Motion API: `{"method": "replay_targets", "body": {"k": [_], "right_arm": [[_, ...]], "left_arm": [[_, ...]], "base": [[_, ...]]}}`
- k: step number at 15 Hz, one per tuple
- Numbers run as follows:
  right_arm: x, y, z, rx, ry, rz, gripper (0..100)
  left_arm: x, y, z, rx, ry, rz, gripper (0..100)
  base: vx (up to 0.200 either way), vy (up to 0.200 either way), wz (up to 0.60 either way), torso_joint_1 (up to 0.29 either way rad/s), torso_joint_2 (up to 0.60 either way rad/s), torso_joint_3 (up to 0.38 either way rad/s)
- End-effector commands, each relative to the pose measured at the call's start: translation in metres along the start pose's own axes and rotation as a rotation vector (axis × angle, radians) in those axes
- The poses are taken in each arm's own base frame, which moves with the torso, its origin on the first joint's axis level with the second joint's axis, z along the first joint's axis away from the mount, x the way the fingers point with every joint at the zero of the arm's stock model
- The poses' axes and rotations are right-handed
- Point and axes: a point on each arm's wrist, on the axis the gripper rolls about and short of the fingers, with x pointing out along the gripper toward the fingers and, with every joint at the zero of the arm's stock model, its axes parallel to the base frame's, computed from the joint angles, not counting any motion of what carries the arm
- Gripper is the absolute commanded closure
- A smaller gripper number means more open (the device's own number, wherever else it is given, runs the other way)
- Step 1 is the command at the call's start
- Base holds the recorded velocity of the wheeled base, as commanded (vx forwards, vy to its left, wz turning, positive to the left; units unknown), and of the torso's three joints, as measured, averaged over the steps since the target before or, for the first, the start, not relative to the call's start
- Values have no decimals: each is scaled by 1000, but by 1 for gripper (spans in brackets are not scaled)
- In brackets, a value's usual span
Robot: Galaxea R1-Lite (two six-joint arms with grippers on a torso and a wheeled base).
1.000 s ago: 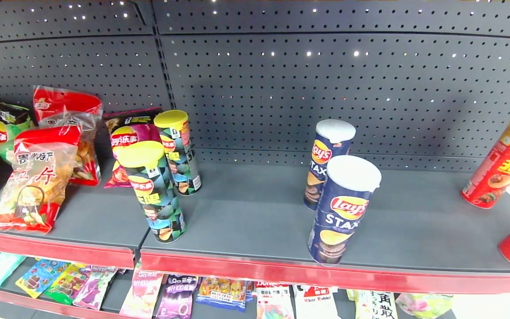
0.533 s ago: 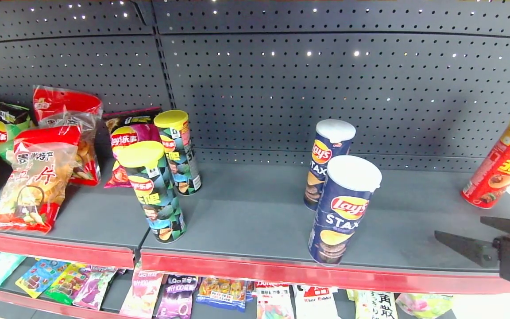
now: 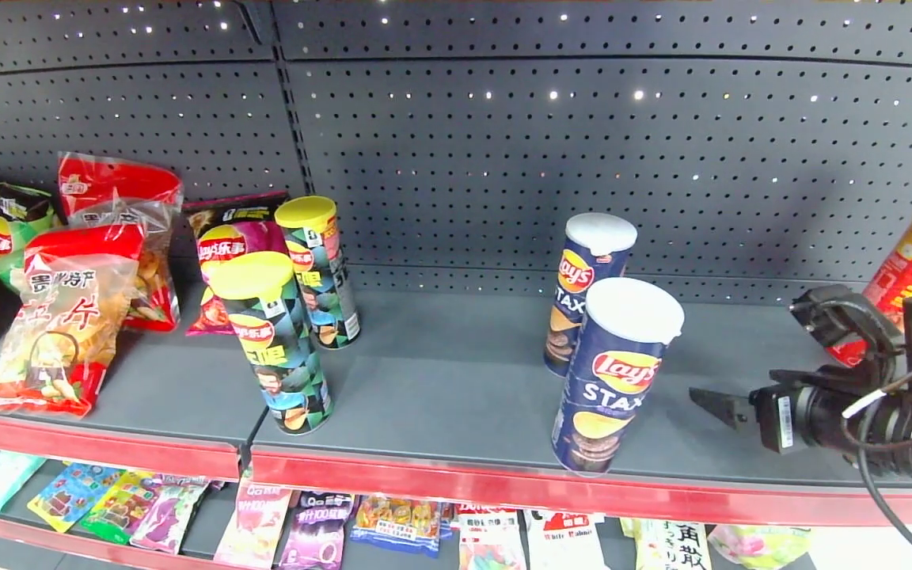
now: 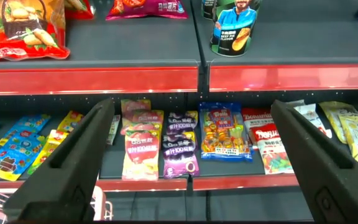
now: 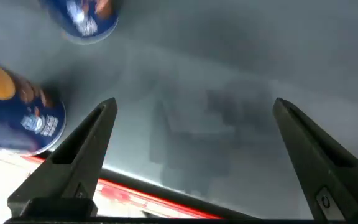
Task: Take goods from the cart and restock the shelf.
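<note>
Two blue chip cans with white lids stand on the grey shelf (image 3: 456, 372), one at the front (image 3: 618, 372) and one behind it (image 3: 587, 277). My right gripper (image 3: 733, 385) comes in from the right, low over the shelf and just right of the front blue can, open and empty. In the right wrist view its fingers (image 5: 194, 106) spread wide over bare shelf, with the blue cans (image 5: 23, 124) off to one side. A red can (image 3: 911, 261) stands at the far right, partly behind my right arm. My left gripper (image 4: 191, 109) is open and empty, facing the lower shelf.
Two yellow-lidded cans (image 3: 274, 340) stand left of centre, with snack bags (image 3: 60, 317) further left. The shelf's red front lip (image 3: 424, 473) runs below. Flat snack packs (image 4: 185, 140) lie on the lower shelf. A pegboard wall (image 3: 583, 158) backs the shelf.
My right arm has come in from the right edge and moved left over the shelf toward the blue cans. The red can seen at the lower right edge earlier has gone from sight.
</note>
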Motion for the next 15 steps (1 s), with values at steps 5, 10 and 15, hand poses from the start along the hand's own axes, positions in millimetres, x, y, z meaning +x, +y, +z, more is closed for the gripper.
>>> {"method": "replay_targets", "body": {"k": [5,10,15], "right_arm": [[17,15,-9,-37,78,54,0],[22,25,-12,-62,99,88,0],[27,35,-12,-89,107,124,0]], "left_arm": [[0,0,0,-1,3,0,0],[0,0,0,-1,3,0,0],[0,0,0,-1,3,2,0]], "base": [[0,0,0,0,0,0],[0,0,0,0,0,0],[0,0,0,0,0,0]]}}
